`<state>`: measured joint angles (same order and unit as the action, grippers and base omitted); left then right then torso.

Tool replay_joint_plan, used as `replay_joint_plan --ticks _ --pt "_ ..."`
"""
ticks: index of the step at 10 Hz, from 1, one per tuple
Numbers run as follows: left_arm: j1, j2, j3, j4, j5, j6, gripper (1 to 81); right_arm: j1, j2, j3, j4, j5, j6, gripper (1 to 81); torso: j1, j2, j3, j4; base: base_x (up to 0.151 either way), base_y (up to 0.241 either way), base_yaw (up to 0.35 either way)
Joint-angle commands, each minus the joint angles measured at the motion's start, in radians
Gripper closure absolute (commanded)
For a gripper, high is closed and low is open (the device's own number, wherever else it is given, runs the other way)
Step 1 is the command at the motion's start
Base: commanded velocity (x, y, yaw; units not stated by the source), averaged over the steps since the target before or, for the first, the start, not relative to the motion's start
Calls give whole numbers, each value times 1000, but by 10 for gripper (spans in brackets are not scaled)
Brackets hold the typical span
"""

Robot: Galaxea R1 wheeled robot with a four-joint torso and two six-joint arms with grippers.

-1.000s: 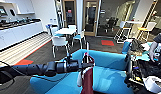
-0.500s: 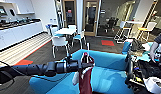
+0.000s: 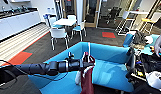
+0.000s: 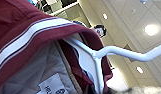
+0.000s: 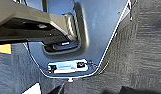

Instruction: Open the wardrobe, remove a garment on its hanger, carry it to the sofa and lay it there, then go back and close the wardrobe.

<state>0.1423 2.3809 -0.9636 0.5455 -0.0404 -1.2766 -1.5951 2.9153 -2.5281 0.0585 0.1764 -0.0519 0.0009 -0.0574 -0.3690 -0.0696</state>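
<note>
Our left gripper [image 3: 85, 63] is clamped on the white hanger [image 3: 89, 51]. The maroon garment [image 3: 86, 80] hangs from it above the blue sofa [image 3: 108, 67]. Our right gripper is open.

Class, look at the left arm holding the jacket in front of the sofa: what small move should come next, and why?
Probably ease the left gripper forward over the sofa. The jacket hangs from its hanger at the sofa's near edge, not yet over the seat, so lowering now would likely drop it short.
</note>
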Motion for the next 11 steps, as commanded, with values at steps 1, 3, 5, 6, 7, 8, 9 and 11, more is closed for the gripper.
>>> replay_joint_plan --ticks 1,3,5,6,7,8,9,11 --pt "-201 49 -36 13 -111 13 811 5 -9 2 -12 -63 -3 10 0 0 1 0 0 0 0" --pt "-237 121 -113 13 -111 -13 811 17 -8 2 -11 -64 -3 10 0 0 -14 0 0 0 0" --pt "-247 181 -165 13 -108 -17 811 23 -5 3 -11 -64 -3 10 0 0 -13 98 0 0 0" --pt "-250 201 -185 13 -107 -21 811 25 -3 3 -11 -64 -2 10 1 1 -13 102 0 0 0" --pt "-253 221 -199 13 -107 -24 811 27 -3 2 -9 -64 -2 10 1 1 -13 116 0 0 0" --pt "-261 242 -208 13 -101 -27 811 30 -3 2 -9 -64 -2 10 1 1 -13 131 0 0 0" --pt "-269 258 -215 13 -98 -27 811 31 -5 2 -8 -64 -2 10 1 1 -13 80 0 0 0" --pt "-278 282 -233 13 -98 -41 811 31 -3 3 -9 -64 -2 10 1 1 -13 26 0 0 0"
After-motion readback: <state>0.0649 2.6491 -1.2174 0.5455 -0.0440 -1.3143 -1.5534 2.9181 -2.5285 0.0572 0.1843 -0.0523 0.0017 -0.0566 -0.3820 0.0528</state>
